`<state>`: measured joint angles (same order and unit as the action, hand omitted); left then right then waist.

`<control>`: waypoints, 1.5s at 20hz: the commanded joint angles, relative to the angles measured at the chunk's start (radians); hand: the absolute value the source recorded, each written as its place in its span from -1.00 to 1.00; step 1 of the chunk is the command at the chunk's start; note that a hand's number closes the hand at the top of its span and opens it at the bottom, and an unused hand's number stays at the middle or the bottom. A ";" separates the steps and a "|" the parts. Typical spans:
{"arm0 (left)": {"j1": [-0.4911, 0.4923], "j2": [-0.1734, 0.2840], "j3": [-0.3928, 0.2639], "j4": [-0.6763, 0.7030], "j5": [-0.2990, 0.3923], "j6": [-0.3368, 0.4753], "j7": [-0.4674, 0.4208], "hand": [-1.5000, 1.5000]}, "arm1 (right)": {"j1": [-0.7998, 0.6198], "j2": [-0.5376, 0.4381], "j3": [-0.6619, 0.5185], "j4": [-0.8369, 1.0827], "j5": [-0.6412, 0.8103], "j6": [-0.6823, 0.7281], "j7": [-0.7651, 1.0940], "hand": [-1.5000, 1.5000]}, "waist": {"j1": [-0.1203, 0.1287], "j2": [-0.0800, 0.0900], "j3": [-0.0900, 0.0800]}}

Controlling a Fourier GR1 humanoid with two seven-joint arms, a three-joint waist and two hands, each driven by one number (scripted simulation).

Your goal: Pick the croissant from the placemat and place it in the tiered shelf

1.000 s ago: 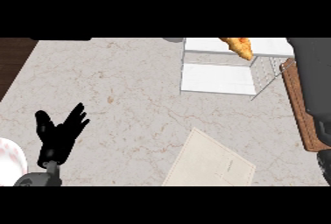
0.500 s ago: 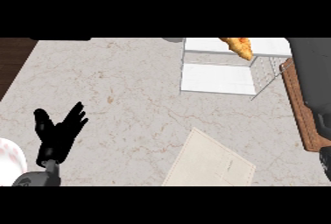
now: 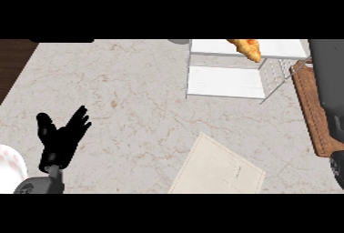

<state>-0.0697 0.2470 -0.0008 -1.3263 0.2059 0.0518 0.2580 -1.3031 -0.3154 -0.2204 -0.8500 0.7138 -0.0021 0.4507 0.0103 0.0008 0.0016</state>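
Croissant [image 3: 246,48]: I see it lying on the upper level of the tiered shelf [image 3: 225,82], near the top edge of my view, its tapered end pointing down and to the right. No hand touches it.

Tiered shelf: white, with thin wire legs, standing at the upper right of the marble counter [image 3: 134,91]. Its lower white level shows plainly below the croissant's level.

Placemat [image 3: 218,168]: a pale beige sheet lying flat and turned at an angle on the counter, at lower centre, cut off by the bottom of my view. I see nothing on it.

Left hand [image 3: 62,139]: at the lower left, well apart from the shelf and the placemat. Its fingers are straight and spread, pointing up the view, thumb out to the left. It holds nothing and touches nothing I can see.

Right hand: I cannot find it in my view. Only a dark grey part of the arm [image 3: 331,77] runs down the right edge.

Cutting board [image 3: 314,109]: a long brown wooden board lying along the right side, just beside the shelf, partly covered by that dark arm.

Lower left corner: a white rounded object [image 3: 10,164] shows at the edge; I cannot tell what it is.
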 commanded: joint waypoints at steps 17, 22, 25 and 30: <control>0.000 -0.029 0.004 0.011 -0.015 -0.007 0.001 0.00 | -0.056 -0.099 -0.253 -0.006 -0.166 -0.320 0.017 -1.00 | -0.003 0.003 -0.002; 0.059 -0.053 -0.025 -0.082 -0.035 0.032 0.046 0.00 | 0.024 -0.221 -0.335 -0.074 -0.219 -0.297 0.065 -1.00 | -0.011 -0.003 -0.001; 0.010 0.014 0.054 0.017 0.006 -0.026 0.030 0.00 | 0.084 -0.279 -0.401 -0.105 -0.283 -0.275 0.053 -1.00 | -0.024 0.000 -0.001; 0.051 -0.048 0.010 -0.034 -0.028 0.003 -0.004 0.00 | 0.204 -0.338 -0.452 -0.200 -0.413 -0.137 0.077 -1.00 | -0.018 -0.004 -0.001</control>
<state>-0.0320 0.2357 0.0283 -1.3595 0.1969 0.0343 0.2703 -1.1799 -0.5959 -0.6210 -1.0123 0.3834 -0.2118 0.5334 -0.0076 -0.0045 0.0018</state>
